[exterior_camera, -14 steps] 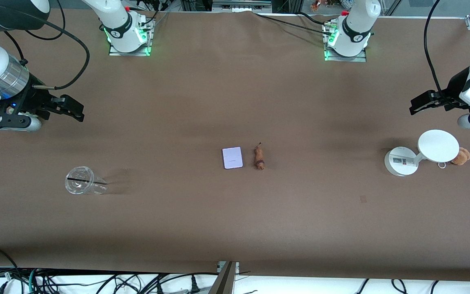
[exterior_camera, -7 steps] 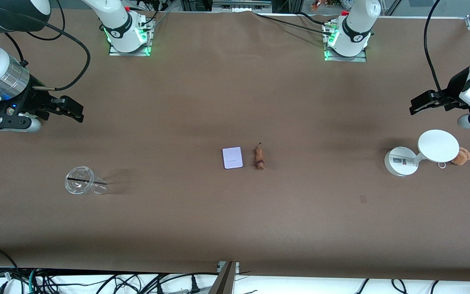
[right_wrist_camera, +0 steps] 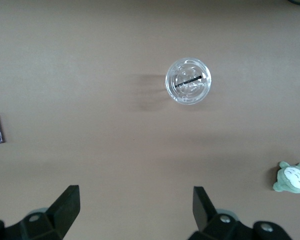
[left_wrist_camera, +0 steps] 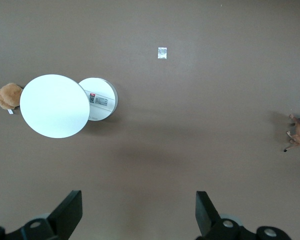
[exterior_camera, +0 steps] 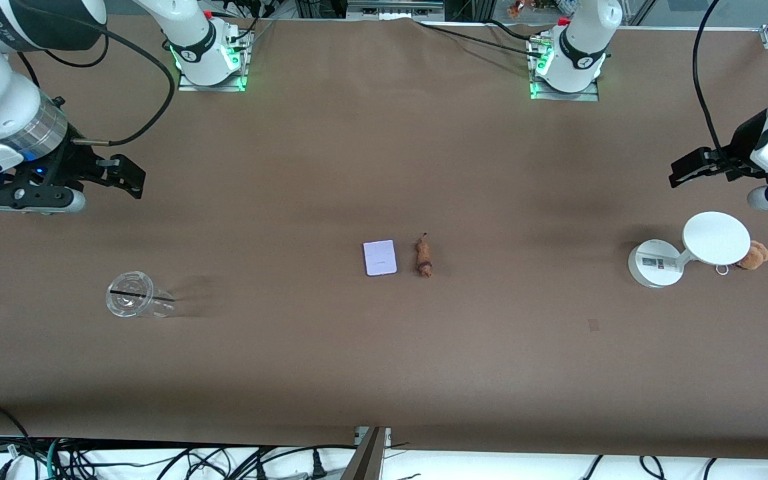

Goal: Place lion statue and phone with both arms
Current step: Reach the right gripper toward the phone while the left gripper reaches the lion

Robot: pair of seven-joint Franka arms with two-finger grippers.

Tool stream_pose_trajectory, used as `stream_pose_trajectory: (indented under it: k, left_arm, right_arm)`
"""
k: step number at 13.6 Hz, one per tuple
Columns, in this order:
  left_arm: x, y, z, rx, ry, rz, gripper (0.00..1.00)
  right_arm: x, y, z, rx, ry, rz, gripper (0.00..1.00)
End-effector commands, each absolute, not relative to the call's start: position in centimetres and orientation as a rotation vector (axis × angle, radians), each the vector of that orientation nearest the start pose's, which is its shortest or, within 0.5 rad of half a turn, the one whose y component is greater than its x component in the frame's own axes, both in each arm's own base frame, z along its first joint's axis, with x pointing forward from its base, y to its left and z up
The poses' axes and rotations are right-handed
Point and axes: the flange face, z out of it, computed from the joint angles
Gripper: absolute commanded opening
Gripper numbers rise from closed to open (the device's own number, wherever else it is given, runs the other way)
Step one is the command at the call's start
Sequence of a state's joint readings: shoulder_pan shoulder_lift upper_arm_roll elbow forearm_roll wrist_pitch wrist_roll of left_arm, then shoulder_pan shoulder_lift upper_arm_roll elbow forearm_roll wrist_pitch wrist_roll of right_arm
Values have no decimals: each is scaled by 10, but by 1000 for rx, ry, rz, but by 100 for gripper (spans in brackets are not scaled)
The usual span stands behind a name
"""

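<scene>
Phone (exterior_camera: 380, 257) beside lion statue (exterior_camera: 423, 258)

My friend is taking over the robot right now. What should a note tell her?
Left gripper: open, empty, up above the white round-based stand at the left arm's end; waiting.
Right gripper: open, empty, up over bare table at the right arm's end, above the clear plastic cup.
The flat pale lavender phone and the small orange-brown lion statue lie side by side mid-table, apart, untouched.
Done: nothing.
Left: pick up and place both, one per arm.
</scene>
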State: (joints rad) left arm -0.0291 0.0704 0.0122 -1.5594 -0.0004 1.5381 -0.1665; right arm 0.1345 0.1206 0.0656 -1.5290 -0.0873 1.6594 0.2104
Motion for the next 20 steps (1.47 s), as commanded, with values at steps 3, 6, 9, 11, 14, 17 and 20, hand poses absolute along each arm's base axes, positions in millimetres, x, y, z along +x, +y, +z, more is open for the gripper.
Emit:
stream_pose_trajectory:
  k: [3,6,9,11,14,17,20]
  left_arm:
    - [573,-8,594,-3144,-205,149,100]
    - [579,-16,596,-3146,-193,143,100]
    - [596,-29,595,-3145,-157,186,100]
    - [598,-44,591,-3159,-130,197,100]
    - [604,-56,578,-3186,-106,237,100]
    - [612,-78,554,-3181,-40,297,100]
    - [620,-83,528,-3172,-22,358,100]
  right_arm:
    - [590,103,588,-3224,24,-53,100]
    - [590,106,587,-3227,33,-56,100]
    - [591,114,581,-3229,17,-43,100]
    - [594,116,572,-3226,-54,-13,100]
    - [594,122,562,-3214,-287,30,100]
    - [604,152,524,-3167,-457,118,100]
    - [610,205,481,-3063,-513,187,100]
